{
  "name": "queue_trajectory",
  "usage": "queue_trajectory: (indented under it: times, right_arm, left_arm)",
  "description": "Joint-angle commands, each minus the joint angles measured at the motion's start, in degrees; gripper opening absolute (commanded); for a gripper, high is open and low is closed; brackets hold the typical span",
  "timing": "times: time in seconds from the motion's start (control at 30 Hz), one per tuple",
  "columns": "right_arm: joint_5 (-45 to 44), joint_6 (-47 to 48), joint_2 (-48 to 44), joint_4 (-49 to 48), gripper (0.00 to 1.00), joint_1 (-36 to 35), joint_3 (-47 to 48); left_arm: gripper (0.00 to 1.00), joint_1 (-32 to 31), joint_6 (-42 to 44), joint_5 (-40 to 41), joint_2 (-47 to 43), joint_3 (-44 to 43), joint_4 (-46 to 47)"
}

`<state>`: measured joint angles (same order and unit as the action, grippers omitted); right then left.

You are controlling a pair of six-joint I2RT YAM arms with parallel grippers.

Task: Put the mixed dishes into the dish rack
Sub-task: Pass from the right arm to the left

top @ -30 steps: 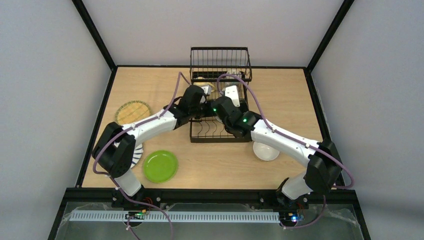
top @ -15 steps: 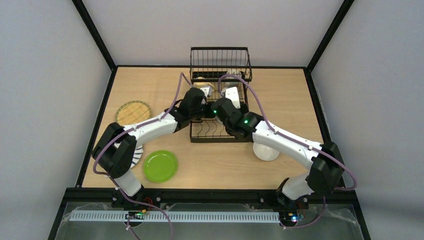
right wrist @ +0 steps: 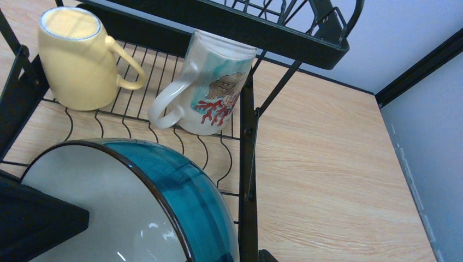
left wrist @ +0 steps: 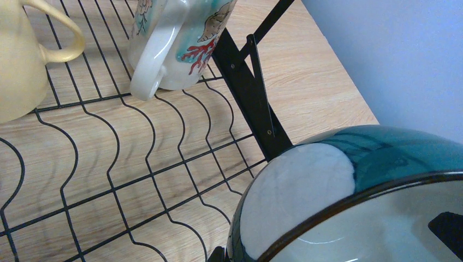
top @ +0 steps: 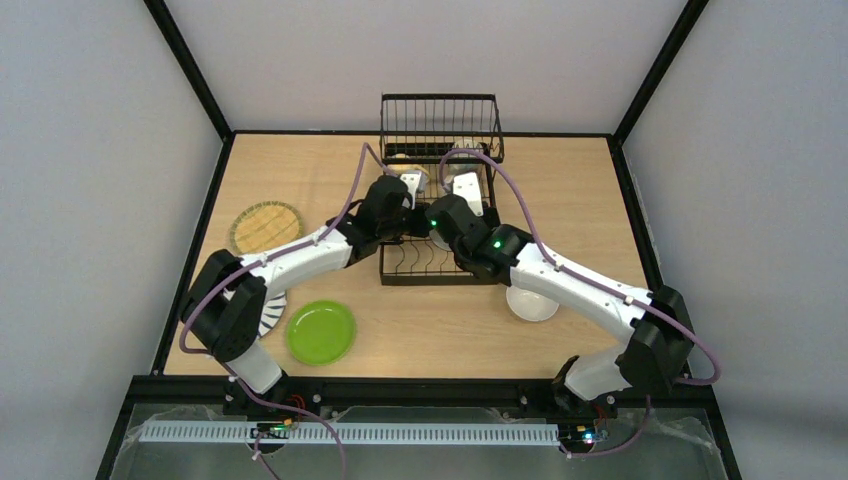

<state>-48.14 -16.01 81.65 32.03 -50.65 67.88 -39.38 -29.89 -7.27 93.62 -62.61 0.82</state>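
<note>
The blue bowl, white inside, stands on edge over the wavy wires of the dish rack. My left gripper is shut on its wall, one finger inside and one outside. In the right wrist view the blue bowl fills the lower left, and my right gripper stands open around its rim. A pale yellow mug and a shell-patterned mug sit in the rack beyond it. In the top view both wrists meet over the rack, with the bowl showing between them.
On the table lie a lime green plate, a tan woven-look plate, a striped plate half under the left arm, and a white bowl under the right arm. The rack's tall basket section stands at the far end.
My right gripper has opened off the bowl. My right wrist has shifted slightly to the right, and the bowl now shows between both wrists.
</note>
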Motion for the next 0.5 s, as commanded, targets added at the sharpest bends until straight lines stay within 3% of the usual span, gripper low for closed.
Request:
queue_trajectory:
  times: [0.0, 0.13, 0.47]
  right_arm:
    - [-1.35, -0.72, -1.56, 1.2, 0.59, 0.01, 0.94]
    - [-2.22, -0.69, -1.9, 1.32, 0.64, -0.04, 0.94]
    - [-2.38, 0.06, -3.54, 0.49, 0.67, -0.02, 1.83]
  left_arm:
    - [0.02, -0.3, 3.54, 0.96, -3.22, -1.27, 2.03]
    - [0.02, -0.27, 6.5, -0.33, -3.49, -2.17, 1.64]
    - [0.02, -0.33, 10.27, -4.81, -2.65, -4.45, 0.11]
